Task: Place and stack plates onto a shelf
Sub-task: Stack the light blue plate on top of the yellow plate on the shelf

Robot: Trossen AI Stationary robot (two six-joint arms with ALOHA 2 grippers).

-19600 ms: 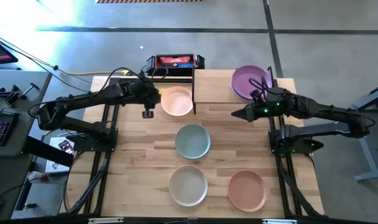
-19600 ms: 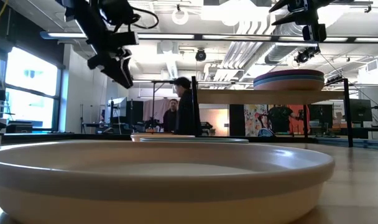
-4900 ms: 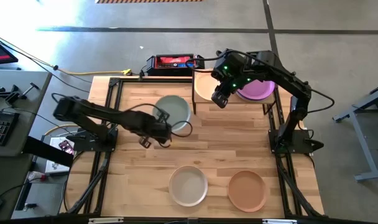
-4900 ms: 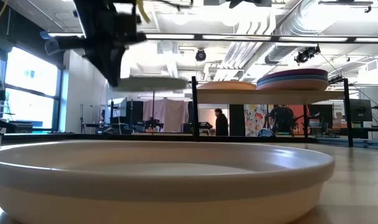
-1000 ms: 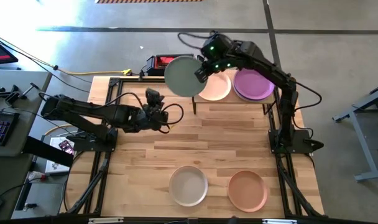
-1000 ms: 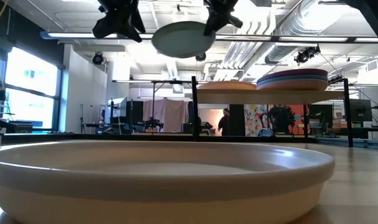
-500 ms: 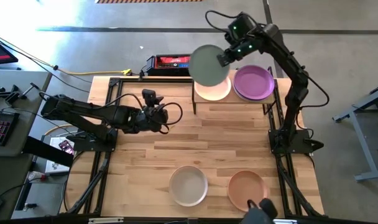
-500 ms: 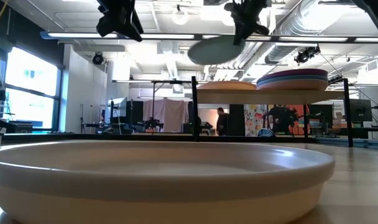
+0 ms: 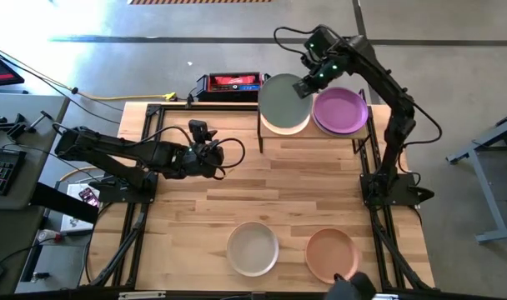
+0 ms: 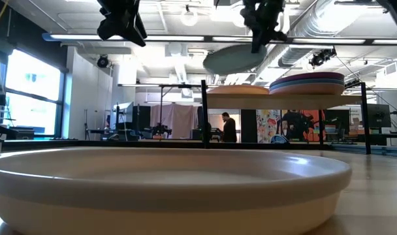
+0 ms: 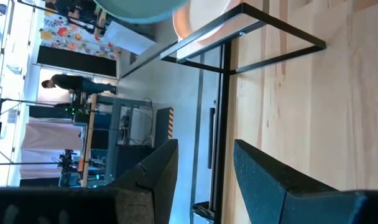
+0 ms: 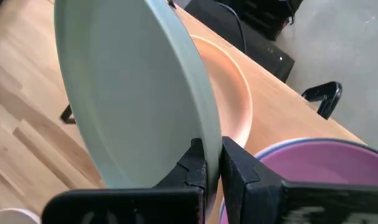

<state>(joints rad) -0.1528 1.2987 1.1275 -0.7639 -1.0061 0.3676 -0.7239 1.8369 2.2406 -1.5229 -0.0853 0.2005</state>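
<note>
My right gripper (image 9: 304,85) is shut on a pale teal plate (image 9: 283,100), which hangs in the air over a pink plate (image 9: 288,125) lying on the left half of the shelf (image 10: 251,102). A stack of plates with a purple one on top (image 9: 340,110) lies on the shelf's right half. An off-white plate (image 9: 253,248) and a peach plate (image 9: 330,254) lie flat near the table's front edge. My left gripper (image 9: 213,157) hangs open over the table's left middle, holding nothing. My right gripper pinches the teal plate's rim (image 12: 209,140) between its two fingers, one on the upper face and one on the underside. It comes at the plate's far right edge from the right. The plate is lifted clear above the pink plate, slightly tilted (image 10: 234,61).
A red and black device (image 9: 230,82) sits past the table's far edge, left of the shelf. The shelf's thin black legs (image 11: 239,37) stand on the table's far right part. A person (image 10: 226,127) stands in the room behind. Bare wood lies across the table's middle.
My right gripper has carried the teal plate toward the table's right edge and a little down, from left of the shelf to above the pink plate. The plate has stayed clear of everything.
</note>
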